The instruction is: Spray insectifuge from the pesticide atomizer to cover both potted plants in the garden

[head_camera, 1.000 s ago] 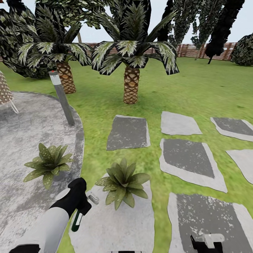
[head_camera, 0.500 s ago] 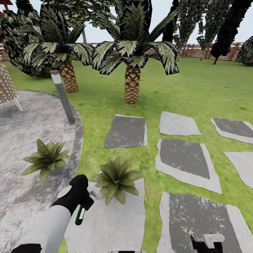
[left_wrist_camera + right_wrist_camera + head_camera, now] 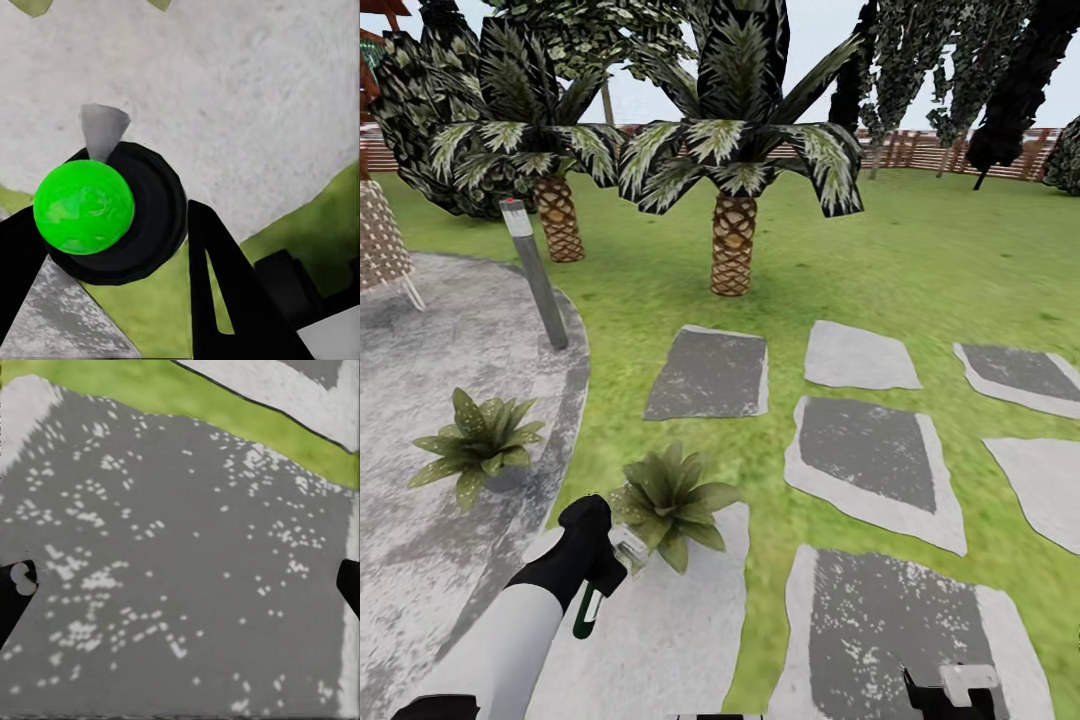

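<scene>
Head view: the left gripper [image 3: 603, 572] is clamped round the pesticide atomizer [image 3: 587, 610], held low over a pale stepping stone [image 3: 660, 640], bottle body hanging below the hand, grey nozzle end next to the leaves of the nearer potted plant [image 3: 668, 497]. In the left wrist view the atomizer's dark round top, with a bright green ball on it, sits between the black fingers [image 3: 232, 300], with a small grey cone at its rim pointing over the stone.

Risks, as judged:
- Nozzle may be too near and off to 1 side of the rosette; spray could wet the near leaves and stone only, leaving the far side uncovered.
- The grip looks to sit high on the bottle, so a slip or twist would throw the aim off.
- The second potted plant [image 3: 475, 447], on the grey patio [image 3: 420, 560], stands well apart; it may need a reach or a base move.

The right gripper [image 3: 950, 692] is low at the frame edge over a dark stone [image 3: 180, 585]; its fingertips sit wide apart with nothing between.

Around: lamp post [image 3: 535, 272] at the patio rim, 2 palms [image 3: 733, 240] behind, lawn, fence [image 3: 950, 150]. Nothing stands between nozzle and the near plant.
</scene>
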Available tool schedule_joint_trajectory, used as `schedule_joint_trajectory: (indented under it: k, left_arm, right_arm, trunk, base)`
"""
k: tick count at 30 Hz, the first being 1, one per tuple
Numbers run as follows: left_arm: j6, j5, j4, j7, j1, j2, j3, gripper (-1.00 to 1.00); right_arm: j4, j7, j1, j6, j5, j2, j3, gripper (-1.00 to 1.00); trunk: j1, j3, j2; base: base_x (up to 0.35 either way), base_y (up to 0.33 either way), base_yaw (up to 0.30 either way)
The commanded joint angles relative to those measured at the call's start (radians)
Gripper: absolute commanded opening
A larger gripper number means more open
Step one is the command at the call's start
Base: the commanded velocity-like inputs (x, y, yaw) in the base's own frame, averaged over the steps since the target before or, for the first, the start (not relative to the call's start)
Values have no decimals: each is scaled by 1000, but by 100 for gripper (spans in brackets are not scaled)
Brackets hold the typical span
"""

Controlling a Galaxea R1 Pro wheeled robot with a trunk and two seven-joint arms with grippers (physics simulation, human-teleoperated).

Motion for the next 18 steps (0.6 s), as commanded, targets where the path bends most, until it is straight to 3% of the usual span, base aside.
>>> schedule_joint_trajectory:
  k: [1,5,11,14,15,18]
  left_arm:
    - [5,-9,-1,-10,-1,-1,3,-100]
    - [39,-7,0,-10,-24,6,2,-100]
    - [49,-6,14,-14,-39,2,1,-100]
    - [49,-7,15,-60,-51,6,-31,-100]
    - [49,-39,15,-167,-71,11,-111,-100]
    - [50,-143,6,-292,-82,3,-143,-100]
  right_arm:
    - [0,8,-1,-3,1,0,-8,100]
    - [0,8,-1,-3,1,1,-8,100]
    - [1,9,-1,-3,1,1,-8,100]
    - [0,8,-1,-3,1,1,-8,100]
    - [0,9,-1,-3,1,0,-8,100]
    - [-1,8,-1,-4,1,-1,-9,100]
  trunk:
    - [-1,-1,0]
    - [-1,-1,0]
    - [-1,-1,0]
    - [-1,-1,0]
    - [-1,-1,0]
    - [-1,-1,0]
  base:
    - [-246,-200,228]
    - [-153,-192,264]
    - [242,-32,278]
    - [51,-1,200]
    - [6,0,28]
    - [2,0,8]
